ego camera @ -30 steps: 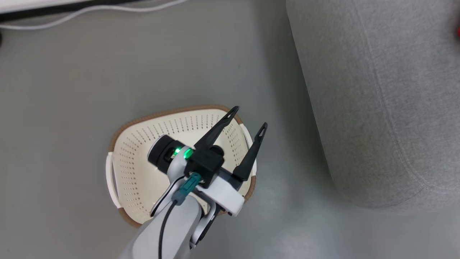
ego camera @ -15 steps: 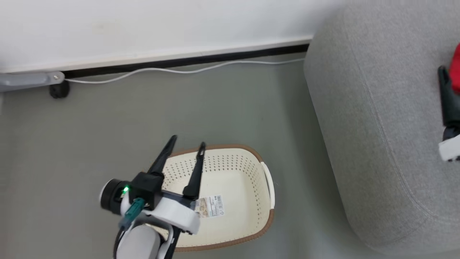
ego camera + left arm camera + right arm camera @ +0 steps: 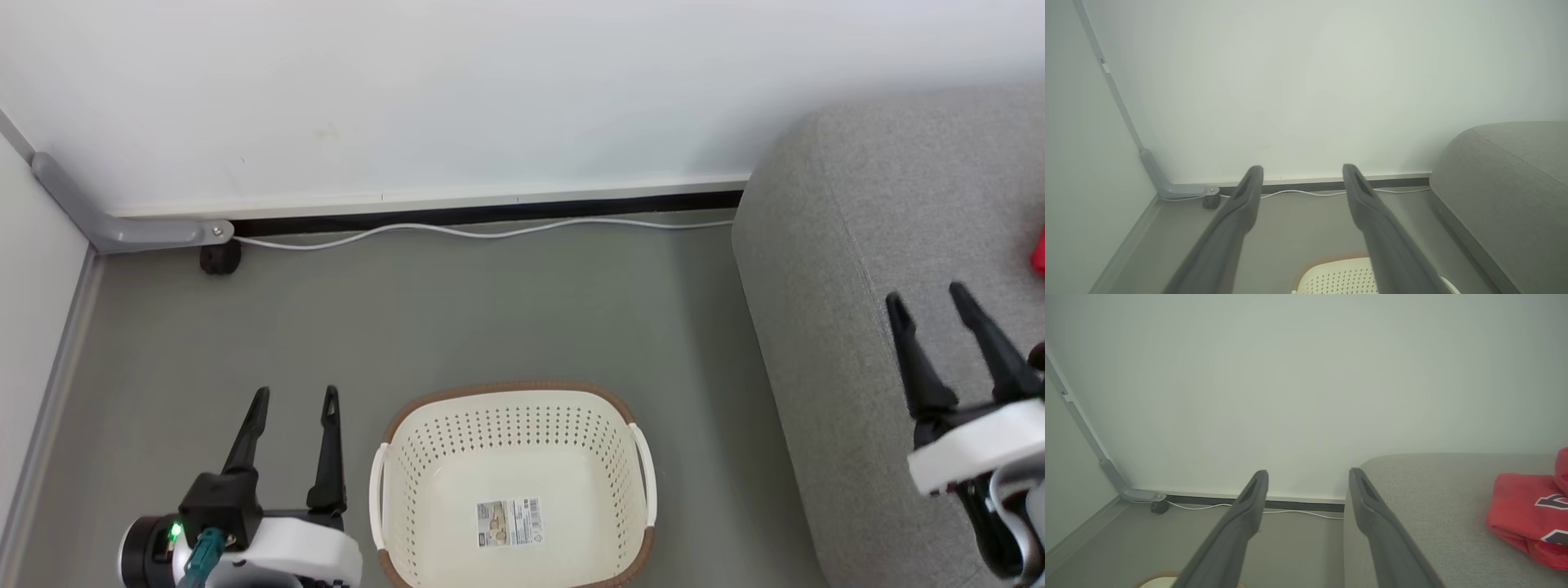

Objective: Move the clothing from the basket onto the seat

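The cream basket (image 3: 392, 457) with a brown rim stands on the floor, bottom centre of the head view, holding nothing but a paper label; its far rim (image 3: 1331, 261) shows low in the left wrist view. The grey seat (image 3: 824, 245) fills the right side. Red clothing (image 3: 1527, 514) with navy letters lies on the seat (image 3: 1433, 506), a sliver of the clothing (image 3: 1038, 253) at the head view's right edge. My left gripper (image 3: 295, 396) is open, left of the basket. My right gripper (image 3: 927, 296) is open above the seat, holding nothing.
A white wall with a dark skirting strip runs behind. A white cable (image 3: 457, 231) lies along the wall on the grey floor. A grey bracket with a small black wheel (image 3: 219, 257) sits in the left corner. Open floor lies between basket and wall.
The head camera has tilted up, bringing wall and corner into view. My left gripper moved from over the basket to its left side. My right gripper came further into view above the seat.
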{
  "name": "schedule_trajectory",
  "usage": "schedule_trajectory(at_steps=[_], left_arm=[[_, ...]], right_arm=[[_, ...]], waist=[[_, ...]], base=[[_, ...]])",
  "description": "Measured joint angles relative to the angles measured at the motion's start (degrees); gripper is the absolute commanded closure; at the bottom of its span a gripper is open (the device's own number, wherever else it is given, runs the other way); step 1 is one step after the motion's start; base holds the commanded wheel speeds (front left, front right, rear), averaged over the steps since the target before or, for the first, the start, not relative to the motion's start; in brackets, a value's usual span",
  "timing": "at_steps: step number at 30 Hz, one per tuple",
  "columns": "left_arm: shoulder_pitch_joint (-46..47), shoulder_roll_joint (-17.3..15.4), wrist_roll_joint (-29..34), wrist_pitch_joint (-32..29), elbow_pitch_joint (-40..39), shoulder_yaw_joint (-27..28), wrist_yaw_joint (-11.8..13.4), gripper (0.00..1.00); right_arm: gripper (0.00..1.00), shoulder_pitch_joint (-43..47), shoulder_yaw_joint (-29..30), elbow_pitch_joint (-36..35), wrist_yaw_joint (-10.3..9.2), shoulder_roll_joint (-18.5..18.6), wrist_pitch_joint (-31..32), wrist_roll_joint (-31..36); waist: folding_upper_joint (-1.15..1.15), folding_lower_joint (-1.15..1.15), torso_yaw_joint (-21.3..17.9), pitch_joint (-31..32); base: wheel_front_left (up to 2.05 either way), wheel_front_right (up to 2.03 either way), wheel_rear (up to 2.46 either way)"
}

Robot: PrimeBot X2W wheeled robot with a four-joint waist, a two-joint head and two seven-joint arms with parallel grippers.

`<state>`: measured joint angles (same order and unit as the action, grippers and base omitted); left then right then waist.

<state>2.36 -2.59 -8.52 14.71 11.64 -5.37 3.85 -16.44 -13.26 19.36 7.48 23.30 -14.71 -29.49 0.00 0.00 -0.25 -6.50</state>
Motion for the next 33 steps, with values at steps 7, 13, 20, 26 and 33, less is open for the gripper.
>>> schedule_trajectory(at_steps=[7, 13, 20, 26, 33], left_arm=[[-3.91, 0.01, 0.03, 0.0, -1.36, 2.16, 1.34, 0.0], [-7.08, 0.01, -0.71, -0.01, -2.02, 2.98, 1.77, 0.0], [-8.84, -0.01, -1.89, -0.01, -2.31, 3.01, 1.75, 0.0], [-9.14, -0.02, -2.15, -0.01, -2.02, 2.8, 1.02, 1.0], [-9.59, 0.78, -2.61, -0.56, 1.92, 2.55, 0.91, 1.0]], right_arm=[[0.0, 5.98, 1.18, -1.92, 0.0, -2.08, 0.01, 2.02], [0.0, 10.65, 1.22, -2.24, 0.0, -4.43, 0.01, 3.88], [0.0, 13.56, 1.88, -1.57, 0.0, -6.87, 0.02, 5.02], [1.0, 13.55, 2.21, -1.31, 0.0, -6.95, 0.02, 5.79], [1.0, 15.89, 1.14, 1.8, 0.0, -9.62, 0.11, 5.03]], waist=[[0.0, 0.0, 0.13, 2.37], [0.0, 0.0, -0.85, 4.16], [0.0, 0.0, -1.13, 4.94], [0.0, 0.0, -1.39, 5.48], [0.0, 0.0, -1.42, 5.55]], base=[[0.0, 0.0, 0.0], [0.0, 0.0, 0.0], [0.0, 0.0, 0.0], [0.0, 0.0, 0.0], [0.0, 0.0, 0.0]])
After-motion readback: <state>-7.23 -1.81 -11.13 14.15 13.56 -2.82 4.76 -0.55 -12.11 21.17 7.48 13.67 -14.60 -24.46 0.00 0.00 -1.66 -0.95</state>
